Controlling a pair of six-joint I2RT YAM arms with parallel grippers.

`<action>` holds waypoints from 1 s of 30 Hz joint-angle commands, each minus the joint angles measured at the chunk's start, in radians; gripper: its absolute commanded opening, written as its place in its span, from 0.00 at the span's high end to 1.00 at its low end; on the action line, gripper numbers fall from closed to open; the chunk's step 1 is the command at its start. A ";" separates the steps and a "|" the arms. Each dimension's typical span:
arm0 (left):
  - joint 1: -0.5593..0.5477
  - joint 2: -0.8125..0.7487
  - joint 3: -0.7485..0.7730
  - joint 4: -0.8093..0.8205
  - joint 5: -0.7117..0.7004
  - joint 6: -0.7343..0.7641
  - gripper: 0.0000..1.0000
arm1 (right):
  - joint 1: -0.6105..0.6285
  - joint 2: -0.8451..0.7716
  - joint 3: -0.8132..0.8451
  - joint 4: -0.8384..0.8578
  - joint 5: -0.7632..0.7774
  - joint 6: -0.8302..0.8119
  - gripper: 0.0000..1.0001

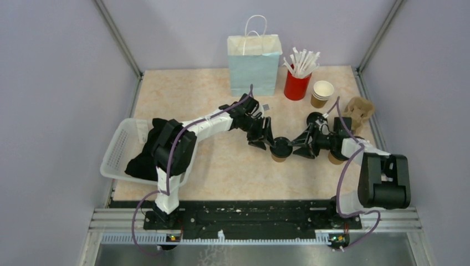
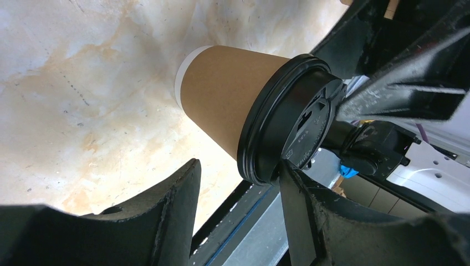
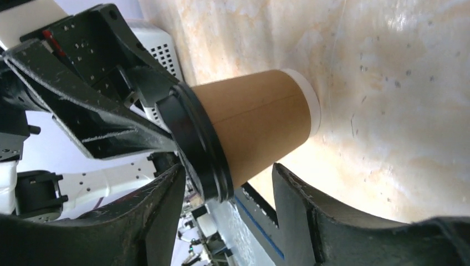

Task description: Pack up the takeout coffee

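Note:
One takeout coffee cup (image 1: 280,149), brown kraft with a black lid, stands mid-table between both grippers. My left gripper (image 1: 265,143) comes at it from the left, open. In the left wrist view the cup (image 2: 221,94) lies just past the fingertips, and one finger (image 2: 302,210) touches the lid's rim while the other stands apart. My right gripper (image 1: 295,148) is on the cup's right, open. In the right wrist view its fingers (image 3: 161,210) straddle the lid's rim on the cup (image 3: 255,122), with a gap to the cup wall. A second brown cup (image 1: 334,158) shows under the right arm.
A pale blue paper bag (image 1: 254,65) stands upright at the back. Beside it are a red cup of white straws (image 1: 297,84), a stack of open cups (image 1: 322,93) and a brown pulp carrier (image 1: 359,111). A white basket (image 1: 117,148) sits at the left edge.

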 commanded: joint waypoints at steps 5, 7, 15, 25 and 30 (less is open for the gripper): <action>0.000 0.008 0.007 -0.027 -0.046 0.022 0.40 | 0.079 -0.115 -0.045 -0.095 0.069 -0.017 0.39; 0.000 0.008 0.007 -0.033 -0.050 0.027 0.40 | 0.078 -0.106 -0.084 -0.052 0.084 -0.014 0.42; 0.000 0.009 -0.019 -0.013 -0.058 0.020 0.41 | 0.039 -0.027 -0.030 -0.125 0.192 -0.123 0.54; 0.001 -0.022 0.047 -0.013 0.000 0.005 0.32 | 0.031 -0.159 0.084 -0.180 0.089 -0.044 0.47; 0.012 -0.074 0.038 0.020 0.026 -0.034 0.18 | -0.004 -0.169 0.094 -0.218 0.113 -0.070 0.49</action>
